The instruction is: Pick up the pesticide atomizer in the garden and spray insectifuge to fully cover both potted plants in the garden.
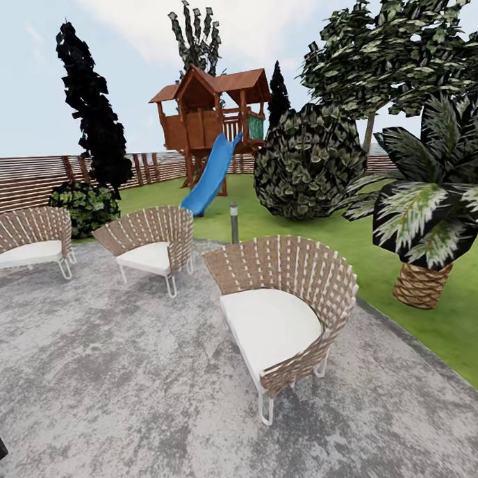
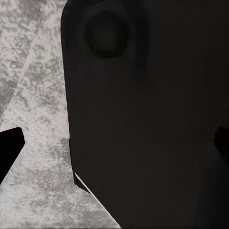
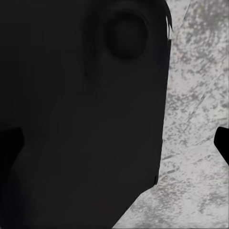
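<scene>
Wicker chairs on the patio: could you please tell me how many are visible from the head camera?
3: nearest chair at centre, middle chair behind it to the left, far chair cut by the left edge. More may sit outside the frame.

My machine's body: matte black, close against both wrist cameras.

On my left wrist feed I see a broad black panel [image 2: 143, 124] with a rounded upper corner, 1 shallow round recess [image 2: 106, 34] near its top, and a thin pale line along its lower slanted edge. On the right wrist feed, a matching black panel [image 3: 81, 119] carries 1 round recess [image 3: 126, 36] too, with soft vertical contours beside it and a small notch at its lower corner. Dark finger tips [image 2: 9, 150] poke in at each feed's edges. No markings, cables or screws are legible.
</scene>
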### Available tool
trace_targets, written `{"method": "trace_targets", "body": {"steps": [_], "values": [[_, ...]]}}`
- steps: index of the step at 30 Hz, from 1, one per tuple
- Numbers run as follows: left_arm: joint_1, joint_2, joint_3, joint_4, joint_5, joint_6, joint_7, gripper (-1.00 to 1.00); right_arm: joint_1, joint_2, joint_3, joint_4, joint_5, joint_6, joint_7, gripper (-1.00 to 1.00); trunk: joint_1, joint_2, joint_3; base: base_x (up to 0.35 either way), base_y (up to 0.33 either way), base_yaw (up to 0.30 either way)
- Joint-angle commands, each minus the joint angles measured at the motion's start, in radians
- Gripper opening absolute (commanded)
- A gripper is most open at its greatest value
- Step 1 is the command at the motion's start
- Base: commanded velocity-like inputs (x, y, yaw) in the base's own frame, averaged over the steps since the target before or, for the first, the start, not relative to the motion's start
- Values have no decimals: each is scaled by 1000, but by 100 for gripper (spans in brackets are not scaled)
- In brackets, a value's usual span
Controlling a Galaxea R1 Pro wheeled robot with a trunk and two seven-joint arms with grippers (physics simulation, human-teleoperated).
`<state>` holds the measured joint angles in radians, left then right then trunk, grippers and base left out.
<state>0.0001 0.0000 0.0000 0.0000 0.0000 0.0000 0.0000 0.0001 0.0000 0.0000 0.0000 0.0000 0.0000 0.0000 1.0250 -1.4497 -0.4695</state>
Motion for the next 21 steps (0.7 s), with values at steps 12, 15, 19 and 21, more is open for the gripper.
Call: {"method": "trace_targets", "body": {"steps": [12,15,19,21], "values": [[6,-2,0,-20,0,3,-2,100,-2,-2,-1,-2,0,0,6,100,0,0,0,0,0,0],[5,-2,1,-20,-1,3,-2,100,-2,-2,-1,-2,-1,0,6,100,0,0,0,0,0,0],[5,-1,1,-37,-2,2,-2,100,-2,-2,-1,-2,2,0,6,100,0,0,0,0,0,0],[5,1,1,-48,-4,-3,-1,100,-2,-3,-1,-2,5,0,6,100,0,0,0,0,0,0]]}}
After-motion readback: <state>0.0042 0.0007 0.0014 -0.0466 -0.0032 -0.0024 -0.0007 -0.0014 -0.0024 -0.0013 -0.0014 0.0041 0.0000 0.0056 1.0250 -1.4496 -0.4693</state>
